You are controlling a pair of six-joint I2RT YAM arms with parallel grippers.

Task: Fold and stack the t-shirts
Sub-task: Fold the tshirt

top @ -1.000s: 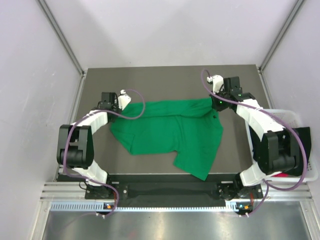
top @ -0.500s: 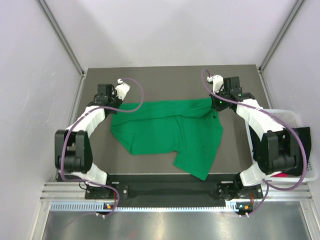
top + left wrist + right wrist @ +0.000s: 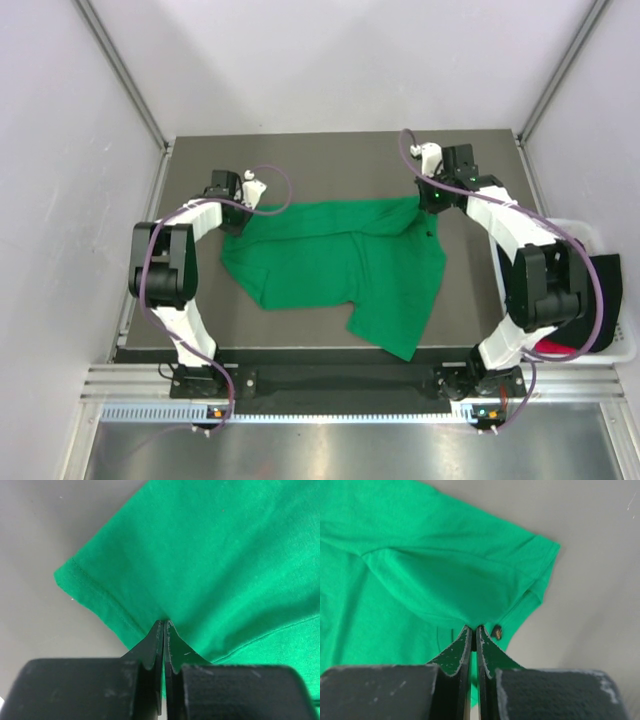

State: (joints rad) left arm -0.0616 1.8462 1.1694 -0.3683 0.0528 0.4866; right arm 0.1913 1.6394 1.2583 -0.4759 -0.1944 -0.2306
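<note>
The overhead view alone shows the whole layout. One green t-shirt (image 3: 340, 265) lies spread across the middle of the dark tabletop (image 3: 330, 160), partly folded over itself, with its near corner close to the front edge. The left claw (image 3: 236, 210) sits at the shirt's far-left corner and the right claw (image 3: 431, 204) at its far-right corner. Only this view takes in the white basket (image 3: 575, 225) at the right side. A black cloth bundle (image 3: 603, 290) and a red cloth bundle (image 3: 552, 348) lie in it, both partly hidden by the right arm.

The wrist views show the grip, which is too small to read from above. From the left wrist, the left claw (image 3: 164, 625) has its two fingers pressed together with no gap, pinching the green cloth (image 3: 225, 555) just inside a stitched hem. The hemmed corner lies flat on the grey surface. From the right wrist, the right claw (image 3: 472, 629) is likewise closed tight, nipping a fold of the sleeve (image 3: 445, 580) that rises into a ridge. A small brown mark (image 3: 496, 632) sits just beside the fingertip; I cannot tell what it is.

Counted: three cloth items (one green, one black, one red), one basket, and two claws, both clamped on the green t-shirt.
</note>
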